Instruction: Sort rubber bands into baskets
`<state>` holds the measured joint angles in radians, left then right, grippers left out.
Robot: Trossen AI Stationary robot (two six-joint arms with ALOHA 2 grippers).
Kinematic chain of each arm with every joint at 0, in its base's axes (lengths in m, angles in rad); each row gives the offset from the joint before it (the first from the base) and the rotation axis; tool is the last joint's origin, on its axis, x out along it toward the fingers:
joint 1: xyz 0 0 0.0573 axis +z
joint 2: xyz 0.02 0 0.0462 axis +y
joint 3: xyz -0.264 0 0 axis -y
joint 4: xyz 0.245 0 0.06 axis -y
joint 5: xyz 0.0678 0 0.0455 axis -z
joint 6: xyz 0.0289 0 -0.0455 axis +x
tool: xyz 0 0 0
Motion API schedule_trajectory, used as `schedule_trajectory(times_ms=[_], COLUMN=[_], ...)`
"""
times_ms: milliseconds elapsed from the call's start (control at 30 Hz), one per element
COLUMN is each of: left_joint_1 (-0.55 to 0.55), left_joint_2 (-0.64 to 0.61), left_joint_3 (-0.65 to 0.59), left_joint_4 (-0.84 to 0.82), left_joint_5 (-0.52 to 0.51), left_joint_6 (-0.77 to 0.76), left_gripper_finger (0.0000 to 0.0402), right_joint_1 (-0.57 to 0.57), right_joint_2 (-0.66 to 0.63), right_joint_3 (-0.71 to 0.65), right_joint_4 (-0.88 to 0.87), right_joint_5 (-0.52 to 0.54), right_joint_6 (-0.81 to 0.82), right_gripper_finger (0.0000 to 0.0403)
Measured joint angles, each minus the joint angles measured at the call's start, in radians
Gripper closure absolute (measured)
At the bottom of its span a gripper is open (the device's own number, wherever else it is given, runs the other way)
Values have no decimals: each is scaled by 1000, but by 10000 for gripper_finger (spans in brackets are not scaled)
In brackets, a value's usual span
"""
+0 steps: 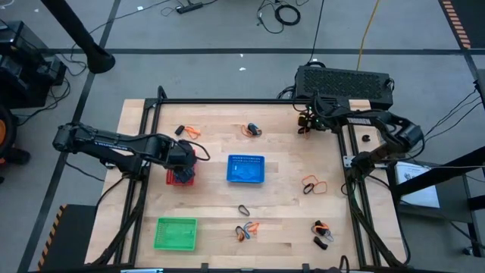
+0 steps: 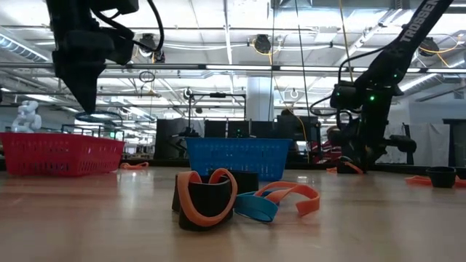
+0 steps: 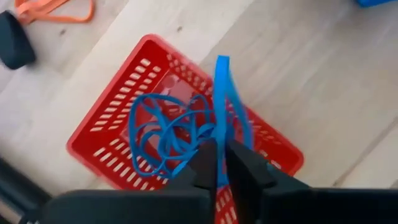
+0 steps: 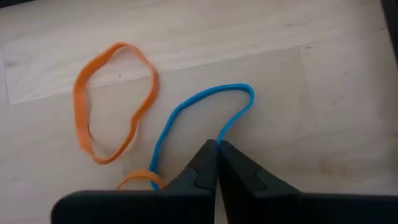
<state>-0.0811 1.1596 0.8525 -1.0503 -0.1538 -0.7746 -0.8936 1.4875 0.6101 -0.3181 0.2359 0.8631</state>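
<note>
Left gripper (image 3: 217,163) hangs over the red basket (image 3: 106,118), jaws nearly together, pinching a blue band (image 3: 222,99) due for release, while right gripper (image 4: 216,148), jaws pressed together on another blue band (image 4: 205,96), must lift next

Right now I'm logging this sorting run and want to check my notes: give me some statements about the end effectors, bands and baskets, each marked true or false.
1. The left end effector is over the red basket. True.
2. The band it pinches is orange. False: it is a blue rubber band, above a tangle of blue bands in that basket.
3. The right end effector is shut on a blue band lying on the table. True.
4. The orange band beside it lies inside the green basket. False: it lies on the bare table; the green basket sits at the opposite corner.
</note>
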Motion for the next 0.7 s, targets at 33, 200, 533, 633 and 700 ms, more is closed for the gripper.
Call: schedule_trajectory(times_ms=[33,200,533,633,700], left_joint_1=[0,0,0,-7,-12], left_joint_2=[0,0,0,0,0], left_joint_3=[0,0,0,0,0], left_joint_4=[6,-12,-11,117,244], left_joint_5=[0,-16,-26,-30,-30], left_joint_6=[2,-3,15,81,140], left_gripper_finger=[348,284,242,242,242], right_joint_1=[0,7,30,39,52], right_joint_2=[-5,-48,-291,-373,-422], right_joint_3=[-1,-4,-3,-3,-3], right_joint_4=[-3,-12,1,12,27], right_joint_5=[-1,-3,83,80,69], right_joint_6=[0,-12,-38,-62,-87], right_gripper_finger=[395,401,402,402,403])
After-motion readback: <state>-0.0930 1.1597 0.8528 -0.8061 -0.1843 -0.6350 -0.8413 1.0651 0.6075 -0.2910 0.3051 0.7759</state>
